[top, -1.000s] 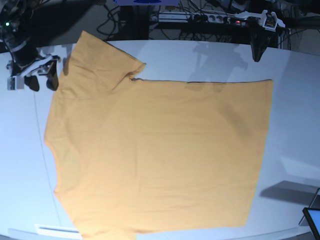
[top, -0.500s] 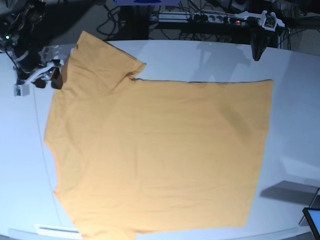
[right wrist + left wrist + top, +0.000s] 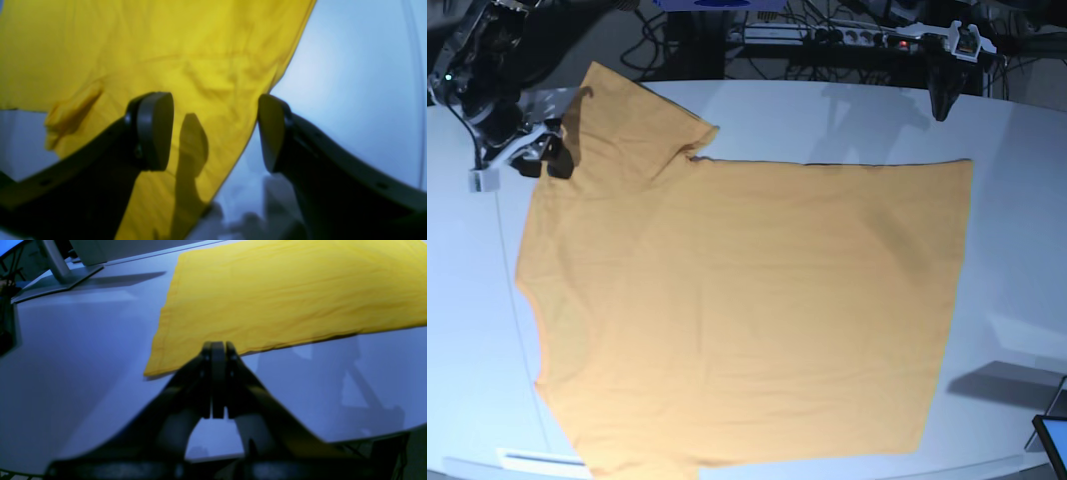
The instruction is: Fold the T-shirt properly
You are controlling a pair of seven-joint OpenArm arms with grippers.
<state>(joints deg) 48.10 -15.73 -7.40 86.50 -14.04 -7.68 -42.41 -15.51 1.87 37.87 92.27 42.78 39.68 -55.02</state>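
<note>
The orange-yellow T-shirt (image 3: 747, 300) lies spread flat on the pale table (image 3: 1027, 200), with one short sleeve (image 3: 632, 115) at the back left. My right gripper (image 3: 543, 163) hovers open at that sleeve's outer edge. In the right wrist view the sleeve (image 3: 200, 50) lies under the right gripper (image 3: 213, 130), and the sleeve's edge runs between the two pads (image 3: 155, 130). My left gripper (image 3: 942, 108) hangs shut at the back right, apart from the shirt. In the left wrist view the left gripper (image 3: 218, 346) is pressed shut just short of the T-shirt (image 3: 283, 290) near its hem corner.
Cables and a power strip (image 3: 847, 35) run along the back behind the table. A dark screen corner (image 3: 1052, 440) and its shadow sit at the front right. A grey stand base (image 3: 60, 273) lies beyond the shirt in the left wrist view. A white strip (image 3: 537, 460) lies at the front left edge.
My right gripper has moved rightward from the bare table to the sleeve's edge, still open. The left arm and the shirt have not moved.
</note>
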